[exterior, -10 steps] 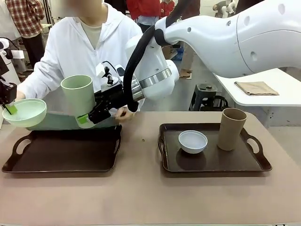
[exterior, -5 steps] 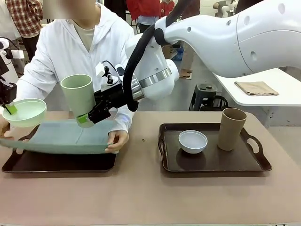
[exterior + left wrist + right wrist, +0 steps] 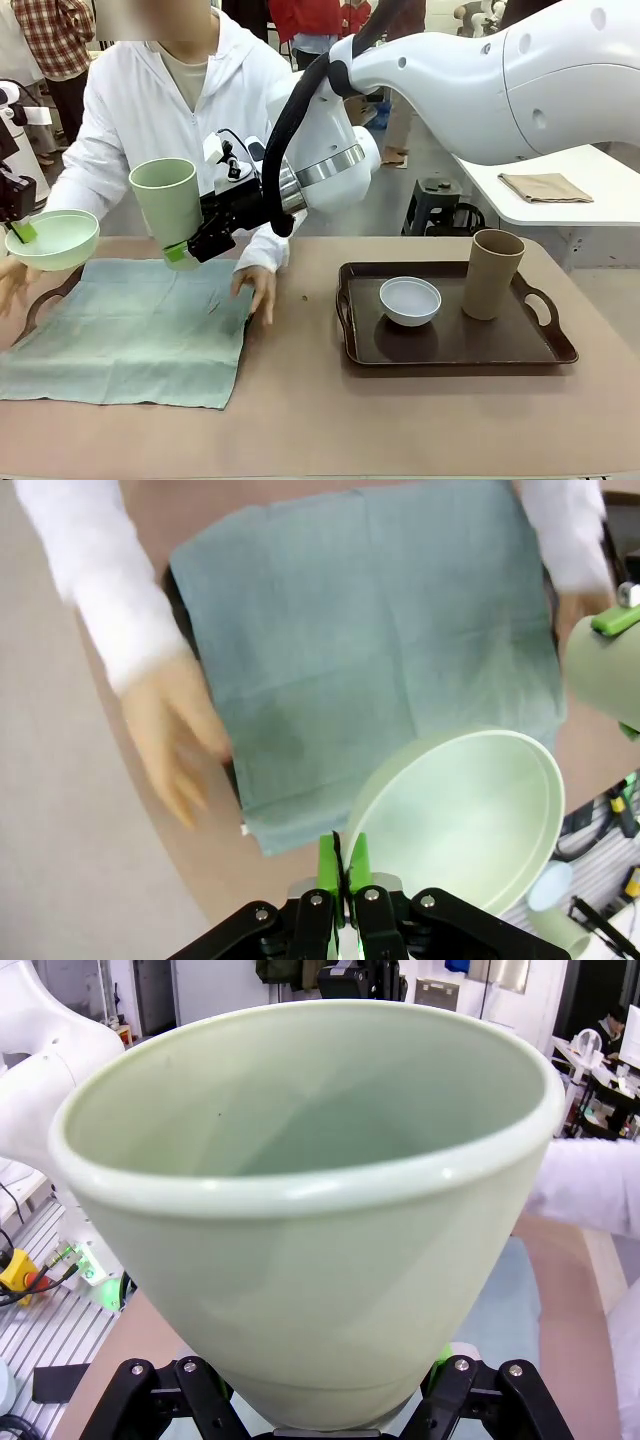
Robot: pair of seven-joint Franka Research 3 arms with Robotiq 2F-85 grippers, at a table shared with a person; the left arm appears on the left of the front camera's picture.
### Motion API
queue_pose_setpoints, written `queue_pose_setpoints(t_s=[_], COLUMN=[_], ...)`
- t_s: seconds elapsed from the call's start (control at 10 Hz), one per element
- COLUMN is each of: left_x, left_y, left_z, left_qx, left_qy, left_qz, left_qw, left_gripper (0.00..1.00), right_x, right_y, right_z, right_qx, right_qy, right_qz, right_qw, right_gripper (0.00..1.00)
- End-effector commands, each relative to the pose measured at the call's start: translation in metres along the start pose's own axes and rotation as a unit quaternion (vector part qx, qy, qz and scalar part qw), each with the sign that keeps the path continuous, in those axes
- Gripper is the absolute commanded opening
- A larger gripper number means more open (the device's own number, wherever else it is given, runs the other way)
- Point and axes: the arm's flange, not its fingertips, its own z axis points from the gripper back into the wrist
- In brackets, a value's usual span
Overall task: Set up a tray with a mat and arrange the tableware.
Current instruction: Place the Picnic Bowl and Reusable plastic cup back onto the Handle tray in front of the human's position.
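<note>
your mat [image 3: 130, 335], a pale green cloth, lies spread flat over the left tray [image 3: 47, 295]. it covers nearly all of the tray, so you see only a dark handle poking out at the far left. the person across from you has one hand [image 3: 257, 288] resting on the mat's far corner, toward the middle of the table [image 3: 320, 420]. the other hand [image 3: 10, 282] sits at the mat's far left edge. from your left wrist you look down on the mat [image 3: 370, 630], with that hand [image 3: 175, 735] blurred beside it.

above the mat's left end, your left gripper [image 3: 22, 232] holds the pale green bowl [image 3: 52, 238] in the air. its green pads are pinched tight together on the bowl's rim, and the bowl [image 3: 470, 820] sits tilted just past the fingers [image 3: 357, 865].

your right gripper [image 3: 185, 252] reaches in across the middle and hangs over the mat's far side. it holds the pale green cup [image 3: 168, 210] upright, jaws spread wide and clamped around its base. in the right wrist view the cup [image 3: 300, 1210] rises between the fingers.

on the right tray [image 3: 455, 362], well apart from all this, the white bowl [image 3: 410, 298] sits near the middle. the tan-brown cup [image 3: 492, 273] stands upright just to its right.
</note>
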Motion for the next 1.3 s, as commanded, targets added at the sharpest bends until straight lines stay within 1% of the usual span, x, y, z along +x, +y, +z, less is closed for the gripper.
queue_pose_setpoints(t_s=[0.0,1.2], left_x=[0.0012,0.0012], left_y=[-0.0004,-0.0004], left_z=[0.0005,0.0005], left_qx=[0.002,0.002], left_qy=[-0.002,-0.002], left_qz=[0.000,0.000], left_qw=[1.000,1.000], left_gripper=[0.00,0.00], right_x=[0.0013,0.0013], right_y=[-0.0002,-0.0002], right_z=[0.0000,0.0000], right_qx=[0.005,0.005], right_qy=[-0.001,-0.001], right_qz=[0.004,0.004], right_qw=[1.000,1.000], right_gripper=[0.67,0.67])
